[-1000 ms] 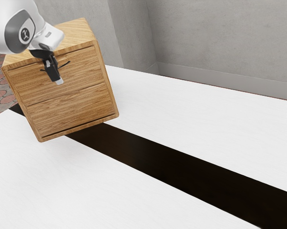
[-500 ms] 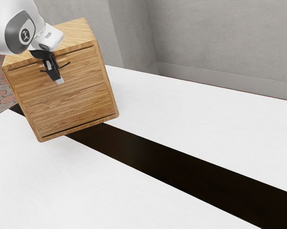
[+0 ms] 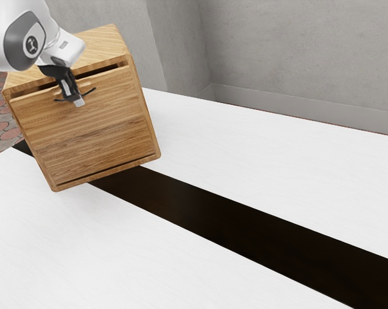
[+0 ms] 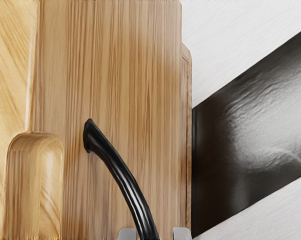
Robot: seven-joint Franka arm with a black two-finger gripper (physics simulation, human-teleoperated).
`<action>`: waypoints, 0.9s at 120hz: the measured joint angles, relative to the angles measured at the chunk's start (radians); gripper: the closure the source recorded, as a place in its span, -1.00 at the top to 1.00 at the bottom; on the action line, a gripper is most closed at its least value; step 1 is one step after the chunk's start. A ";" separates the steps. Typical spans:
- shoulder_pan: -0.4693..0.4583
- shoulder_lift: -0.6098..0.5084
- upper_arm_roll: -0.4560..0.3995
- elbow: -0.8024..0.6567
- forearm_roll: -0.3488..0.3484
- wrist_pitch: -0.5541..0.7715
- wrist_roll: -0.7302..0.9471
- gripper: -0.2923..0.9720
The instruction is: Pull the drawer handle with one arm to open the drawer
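Both tool (image 3: 78,101) tips straddle the black handle (image 4: 121,175) loosely (unclenched), drawer (image 3: 110,90) slightly open.

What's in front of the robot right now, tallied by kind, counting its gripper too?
Wooden cabinet: 1
Drawer: 1
Black handle: 1
Gripper: 1
Total: 4
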 joint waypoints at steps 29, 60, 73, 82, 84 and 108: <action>-0.001 -0.015 -0.003 -0.021 0.006 0.005 -0.003 -0.69; -0.004 -0.054 -0.007 -0.073 0.007 0.009 -0.010 -0.71; -0.006 -0.079 -0.010 -0.107 0.007 0.010 -0.014 -0.71; -0.008 -0.096 -0.012 -0.129 0.007 0.010 -0.017 -0.71; -0.009 -0.100 -0.012 -0.134 0.007 0.010 -0.018 -0.71; -0.012 -0.153 -0.022 -0.202 0.008 0.014 -0.028 -0.71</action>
